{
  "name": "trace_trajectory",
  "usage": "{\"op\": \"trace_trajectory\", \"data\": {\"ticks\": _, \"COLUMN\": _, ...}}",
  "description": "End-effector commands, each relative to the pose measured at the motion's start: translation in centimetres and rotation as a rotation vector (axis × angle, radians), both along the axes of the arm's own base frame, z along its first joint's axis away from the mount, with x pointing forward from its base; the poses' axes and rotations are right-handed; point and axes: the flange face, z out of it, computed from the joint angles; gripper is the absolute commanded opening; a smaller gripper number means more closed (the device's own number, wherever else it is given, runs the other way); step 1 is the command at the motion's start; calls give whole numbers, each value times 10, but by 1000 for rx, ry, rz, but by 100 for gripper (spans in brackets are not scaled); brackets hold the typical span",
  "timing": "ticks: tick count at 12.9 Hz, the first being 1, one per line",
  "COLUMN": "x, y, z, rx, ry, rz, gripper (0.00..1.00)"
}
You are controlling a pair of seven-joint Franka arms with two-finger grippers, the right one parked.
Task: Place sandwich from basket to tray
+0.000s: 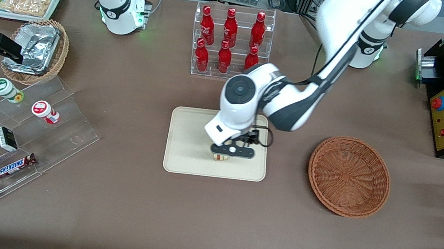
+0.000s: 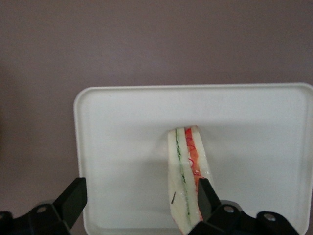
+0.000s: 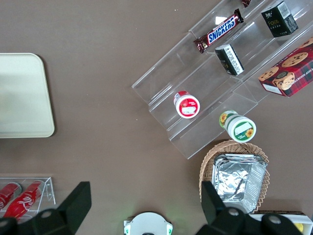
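Tool (image 1: 229, 153) fingers spread wide, I judge the sandwich (image 2: 186, 171) released; it lies on the tray (image 1: 186, 145), the fingers well above it, basket (image 1: 349, 176) bare nearby.

Woven wicker basket (image 1: 349, 176); smooth matt tray (image 1: 186, 145).

The gripper (image 1: 232, 149) hangs well above the tray (image 1: 184, 154), fingers spread wide, with the sandwich (image 2: 187, 176) lying on the tray below the fingertips (image 2: 206, 195). Around the sandwich the tray's surface is bare. Farther from the front camera than the tray stands the bottle rack (image 1: 230, 44); the basket (image 1: 349, 176) sits beside the tray toward the working arm's end, bare brown table between them.
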Motion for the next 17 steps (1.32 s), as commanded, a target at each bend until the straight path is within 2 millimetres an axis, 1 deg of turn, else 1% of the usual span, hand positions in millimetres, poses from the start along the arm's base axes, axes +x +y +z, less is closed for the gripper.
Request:
{"op": "trace_trajectory", "data": {"ticks": 1, "x": 4, "y": 63, "z": 66, "rx": -20, "ry": -18, "rz": 108, "gripper": 100}}
{"op": "trace_trajectory", "data": {"ticks": 3, "x": 0, "y": 110, "z": 93, "rx": -15, "ry": -32, "rz": 145, "gripper": 100}}
{"op": "trace_trajectory", "data": {"ticks": 4, "x": -1, "y": 132, "z": 105, "rx": -14, "ry": -41, "rz": 135, "gripper": 100}}
{"op": "trace_trajectory", "data": {"ticks": 5, "x": 2, "y": 160, "z": 117, "rx": -3, "ry": -35, "rz": 98, "gripper": 100}}
{"op": "trace_trajectory", "data": {"ticks": 6, "x": 3, "y": 183, "z": 126, "rx": 22, "ry": -3, "rz": 72, "gripper": 100}}
{"op": "trace_trajectory", "data": {"ticks": 8, "x": 2, "y": 227, "z": 152, "rx": 45, "ry": 28, "rz": 27, "gripper": 100}}
{"op": "trace_trajectory", "data": {"ticks": 9, "x": 1, "y": 254, "z": 165, "rx": 62, "ry": 53, "rz": 5, "gripper": 100}}
{"op": "trace_trajectory", "data": {"ticks": 11, "x": 0, "y": 303, "z": 189, "rx": 68, "ry": 65, "rz": -39, "gripper": 100}}
{"op": "trace_trajectory", "data": {"ticks": 15, "x": -17, "y": 377, "z": 233, "rx": 64, "ry": 67, "rz": -96, "gripper": 100}}
{"op": "trace_trajectory", "data": {"ticks": 16, "x": -20, "y": 391, "z": 238, "rx": 64, "ry": 76, "rz": -115, "gripper": 100}}
{"op": "trace_trajectory", "data": {"ticks": 17, "x": -24, "y": 397, "z": 246, "rx": 63, "ry": 71, "rz": -122, "gripper": 100}}
